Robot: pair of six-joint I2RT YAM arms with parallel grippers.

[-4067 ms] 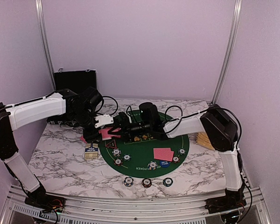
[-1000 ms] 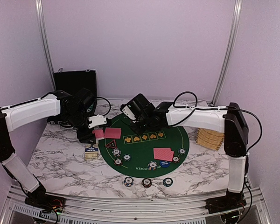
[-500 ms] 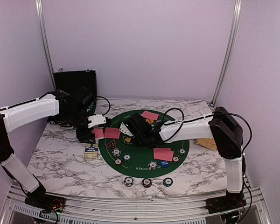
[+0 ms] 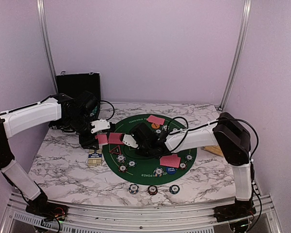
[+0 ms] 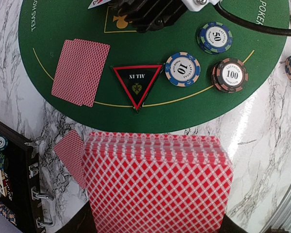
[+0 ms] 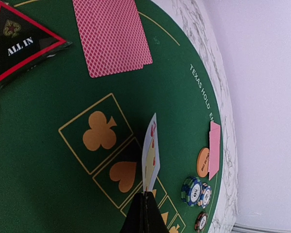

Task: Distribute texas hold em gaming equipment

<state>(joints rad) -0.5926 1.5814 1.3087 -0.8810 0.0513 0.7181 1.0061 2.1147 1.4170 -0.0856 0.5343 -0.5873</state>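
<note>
Left tool [image 4: 101, 132] is clenched on the deck of red-backed cards [image 5: 157, 187], held above the tabletop [image 5: 262, 145] just off the rim of the green mat [image 5: 184, 109]. The deck's upper edges look stepped, so I'd call the stack slick and ready to shear under an uneven squeeze; best gripped across its long sides.

Over to the right tool [image 6: 145, 206], pinched shut on a single card [image 6: 152, 150] by one short end; the card stands up over the club and heart boxes printed on the mat. It looks light, thin and bendy, and a corner grip would let it swivel, so the middle of the short end is the place to hold.

Lying on the mat: a face-down pair [image 5: 80, 71], the all-in triangle [image 5: 137, 83] and three chips [image 5: 183, 69] beside it; the chips look stiff, weightier and easy to nip by the rim. One loose card [image 5: 70, 155] lies near the black case [image 5: 5, 184].
</note>
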